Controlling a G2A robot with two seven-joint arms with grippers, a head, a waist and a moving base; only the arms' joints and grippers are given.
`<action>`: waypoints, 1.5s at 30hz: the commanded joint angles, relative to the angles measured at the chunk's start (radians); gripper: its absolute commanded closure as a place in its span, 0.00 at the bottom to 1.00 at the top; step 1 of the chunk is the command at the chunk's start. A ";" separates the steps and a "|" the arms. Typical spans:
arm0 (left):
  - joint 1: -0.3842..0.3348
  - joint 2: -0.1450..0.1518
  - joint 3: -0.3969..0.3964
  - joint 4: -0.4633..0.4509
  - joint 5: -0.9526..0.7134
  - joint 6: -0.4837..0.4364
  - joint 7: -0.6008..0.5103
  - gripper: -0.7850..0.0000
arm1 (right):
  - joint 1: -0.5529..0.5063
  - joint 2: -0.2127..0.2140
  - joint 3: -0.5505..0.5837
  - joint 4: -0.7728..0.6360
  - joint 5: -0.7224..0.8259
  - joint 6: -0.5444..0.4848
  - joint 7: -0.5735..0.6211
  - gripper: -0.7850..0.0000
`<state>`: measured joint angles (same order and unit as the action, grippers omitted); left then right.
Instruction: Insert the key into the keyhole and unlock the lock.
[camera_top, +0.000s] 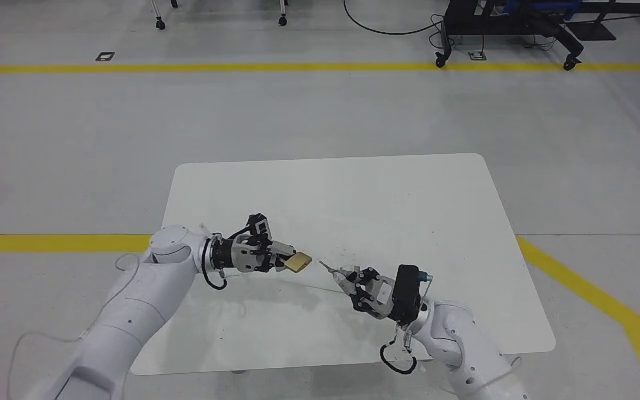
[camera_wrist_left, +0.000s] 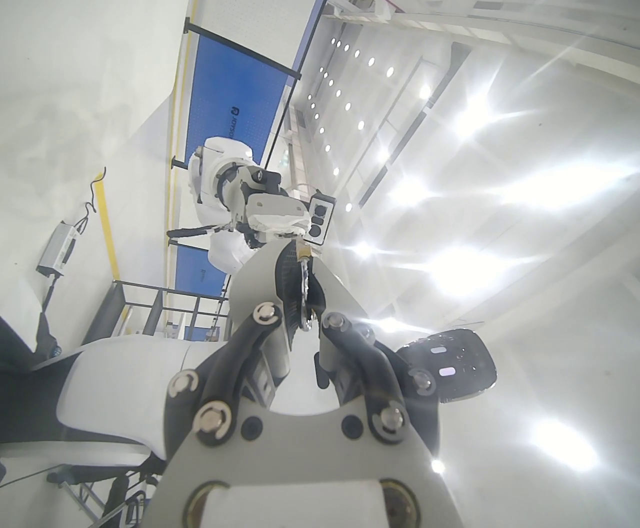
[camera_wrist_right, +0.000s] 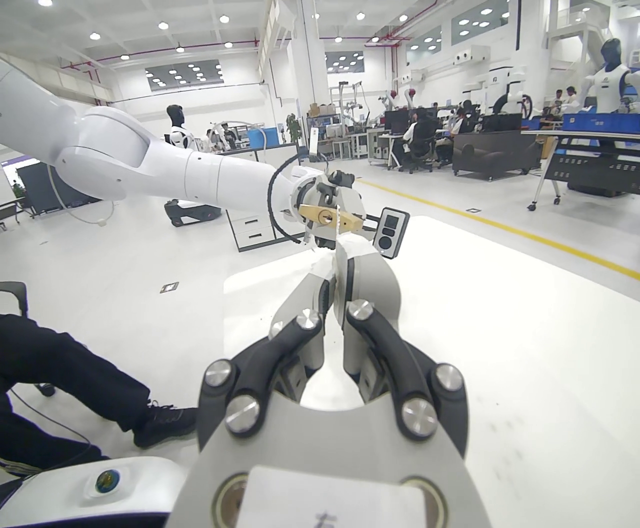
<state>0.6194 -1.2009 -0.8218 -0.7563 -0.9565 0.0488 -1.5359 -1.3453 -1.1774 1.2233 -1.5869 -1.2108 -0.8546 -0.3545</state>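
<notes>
Starting at the right tool (camera_wrist_right: 336, 250): it is clenched on the key (camera_wrist_right: 338, 220), whose thin blade sticks out past the taped fingertips (camera_wrist_right: 320, 264) toward 10 o'clock in the top view. Just beyond the tip, the brass lock (camera_top: 298, 262) hangs above the counter (camera_top: 420, 200). It is grasped by the left tool (camera_top: 283, 260), which sits at 9 o'clock of it. In my right wrist view the keyhole (camera_wrist_right: 326, 217) faces me. The blade stands just beside it, and I cannot tell whether metal touches metal.

My worry is alignment. The blade looks offset from the slot, so I judge a straight push would land on the brass face, and the key could pivot or slip in the pinch. With the lock held in mid-air, a hard shove could also twist it in the left tool's hold. Turning before the key is fully seated could jam it.

Farther out, a yellow line (camera_top: 300, 68) crosses the floor at 12 o'clock and a wheeled frame (camera_top: 480, 20) stands at 1 o'clock, both well apart. I see nothing between blade and keyhole.
</notes>
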 joint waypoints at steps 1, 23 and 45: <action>0.005 -0.001 0.000 -0.004 -0.053 -0.008 0.000 1.00 | 0.000 0.000 0.005 0.009 0.024 -0.014 -0.025 1.00; 0.040 0.016 -0.032 -0.077 0.049 0.034 0.159 1.00 | -0.113 0.016 0.036 -0.183 -0.342 0.277 0.039 1.00; 0.081 0.030 -0.049 -0.210 0.242 0.082 0.308 1.00 | -0.273 0.019 -0.050 -0.320 -0.882 0.738 0.165 1.00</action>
<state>0.6984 -1.1717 -0.8698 -0.9622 -0.7192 0.1289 -1.2282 -1.6206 -1.1576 1.1779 -1.9085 -2.0823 -0.1244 -0.1959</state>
